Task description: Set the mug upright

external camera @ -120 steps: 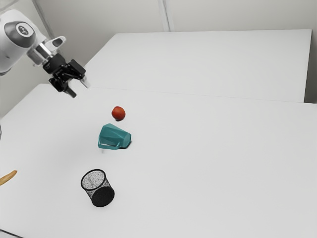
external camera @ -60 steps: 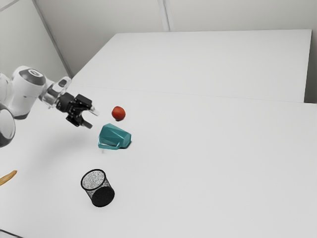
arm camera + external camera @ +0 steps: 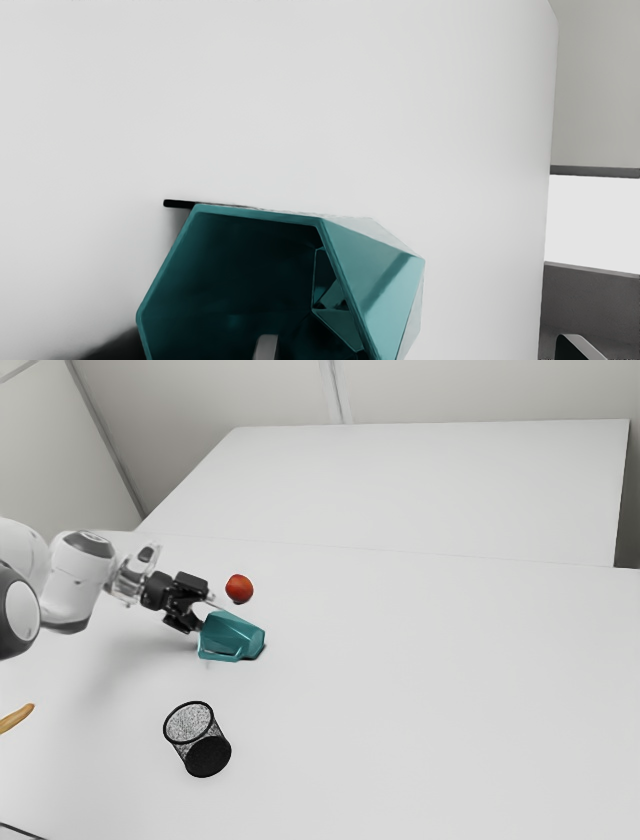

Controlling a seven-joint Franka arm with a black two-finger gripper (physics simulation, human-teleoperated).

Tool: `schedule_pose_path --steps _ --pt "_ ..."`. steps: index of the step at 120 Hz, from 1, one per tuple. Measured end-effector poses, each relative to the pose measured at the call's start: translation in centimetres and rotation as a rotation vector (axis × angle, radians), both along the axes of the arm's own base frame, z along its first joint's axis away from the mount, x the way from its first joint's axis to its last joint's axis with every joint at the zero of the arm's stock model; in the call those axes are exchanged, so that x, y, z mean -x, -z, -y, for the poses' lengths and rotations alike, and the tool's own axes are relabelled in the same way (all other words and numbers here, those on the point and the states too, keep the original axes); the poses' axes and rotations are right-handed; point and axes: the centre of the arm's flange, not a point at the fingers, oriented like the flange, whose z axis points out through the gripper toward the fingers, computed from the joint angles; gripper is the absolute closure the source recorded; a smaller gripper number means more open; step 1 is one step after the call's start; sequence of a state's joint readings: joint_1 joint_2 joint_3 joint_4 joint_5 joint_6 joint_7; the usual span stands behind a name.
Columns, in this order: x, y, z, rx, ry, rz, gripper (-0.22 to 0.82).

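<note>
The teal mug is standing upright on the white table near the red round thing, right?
Not quite: the teal mug is lying on its side, as the exterior view shows, on the white table near the red round thing.

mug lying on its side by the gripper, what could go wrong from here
The open gripper has one finger in line with the mug's mouth; moving forward, it could catch the rim and shove the mug instead of straddling its wall.
The mug's faceted side might slip or turn in the grip when lifted.
The red fruit sits close by, so a finger could knock it.
</note>
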State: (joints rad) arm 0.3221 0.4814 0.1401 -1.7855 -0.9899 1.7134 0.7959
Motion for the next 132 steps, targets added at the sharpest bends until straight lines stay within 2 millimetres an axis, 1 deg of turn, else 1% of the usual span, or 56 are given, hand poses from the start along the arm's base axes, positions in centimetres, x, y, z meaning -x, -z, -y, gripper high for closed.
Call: schedule_pose_path --steps 8,11,28,35,42,50,59,71,82,88,101,107,121,132 --pt "-0.2 0.1 0.3 0.004 0.004 0.014 0.00" --pt "-0.2 0.1 0.3 0.005 0.004 0.018 0.04" --pt "-0.3 0.0 0.3 0.001 0.010 0.041 0.40" --pt "-0.3 0.0 0.3 0.000 0.013 0.048 0.51" --pt "-0.4 -0.1 0.3 -0.002 0.017 0.056 0.59" --pt "-0.4 -0.3 0.3 -0.003 0.022 0.066 0.66" --pt "-0.4 -0.8 0.5 -0.004 0.030 0.077 0.70" --pt "-0.6 -1.8 1.0 -0.005 0.046 0.099 0.73" --pt "-0.4 -2.8 2.0 -0.001 0.064 0.114 0.74" --pt "-0.3 -4.3 2.7 -0.004 0.077 0.135 0.74" --pt "-0.2 -9.0 5.1 -0.063 0.143 0.179 0.75" --pt "-0.2 -10.8 6.2 -0.114 0.182 0.181 0.75" --pt "-0.2 -15.4 9.0 -0.296 0.294 0.178 0.75" --pt "-0.5 -18.4 11.7 -0.475 0.389 0.164 0.75"
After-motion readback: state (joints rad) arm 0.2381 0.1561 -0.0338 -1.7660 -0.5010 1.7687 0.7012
